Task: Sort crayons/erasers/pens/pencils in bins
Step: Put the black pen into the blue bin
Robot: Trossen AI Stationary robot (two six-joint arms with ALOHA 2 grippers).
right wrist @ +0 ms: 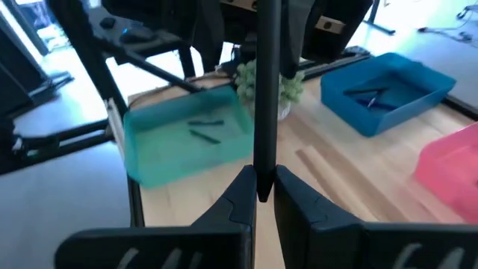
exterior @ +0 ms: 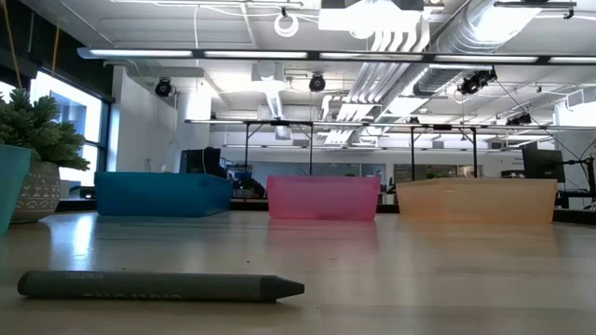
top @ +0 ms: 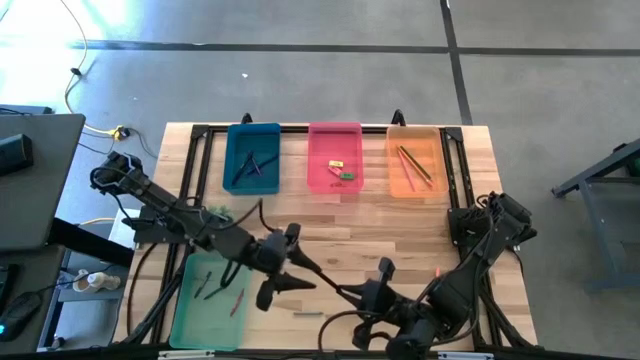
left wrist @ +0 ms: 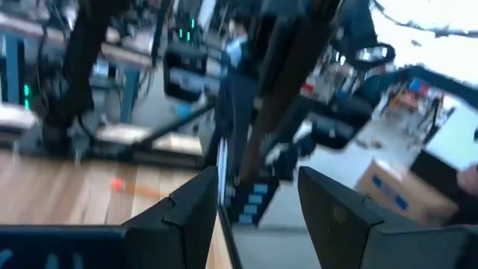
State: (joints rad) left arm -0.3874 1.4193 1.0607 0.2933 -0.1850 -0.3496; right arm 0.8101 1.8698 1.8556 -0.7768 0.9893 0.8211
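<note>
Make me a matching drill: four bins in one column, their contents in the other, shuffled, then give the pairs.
Bins:
1. blue bin
2. pink bin
3. orange bin
4. green bin

Contents:
A. long thin pencils
B. short crayons, red and dark
C. small erasers, yellow, green and red
D. dark pens

Pairs: 1-D, 2-C, 3-A, 4-B
</note>
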